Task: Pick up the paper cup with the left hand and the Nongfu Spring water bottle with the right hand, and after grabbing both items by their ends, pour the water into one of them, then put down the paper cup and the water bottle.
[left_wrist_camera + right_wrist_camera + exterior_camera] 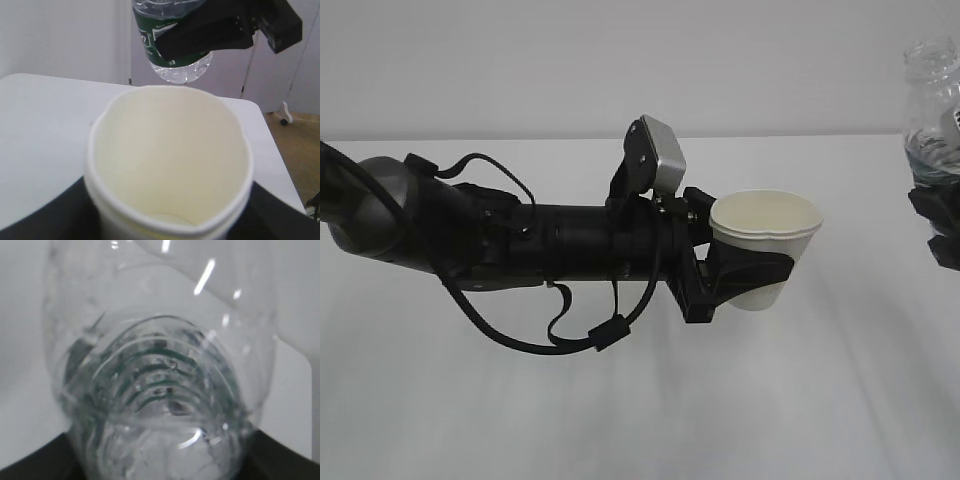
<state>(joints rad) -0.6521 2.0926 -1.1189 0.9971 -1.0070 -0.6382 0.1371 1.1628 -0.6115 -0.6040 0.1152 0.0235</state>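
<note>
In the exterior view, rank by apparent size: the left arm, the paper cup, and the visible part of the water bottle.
1. Left arm, by far the largest.
2. Paper cup, held in the left pincer.
3. Water bottle, cut off by the frame edge, so its true size against the cup stays unsure.

Nothing legible — only unreadable white marks on the bottle's green label (155, 37).

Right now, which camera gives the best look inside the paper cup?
The left wrist view: it looks down into the paper cup, showing its cream inside and the bottom. The exterior view shows the cup from the side, held by the left gripper. The right wrist view misses it.
</note>
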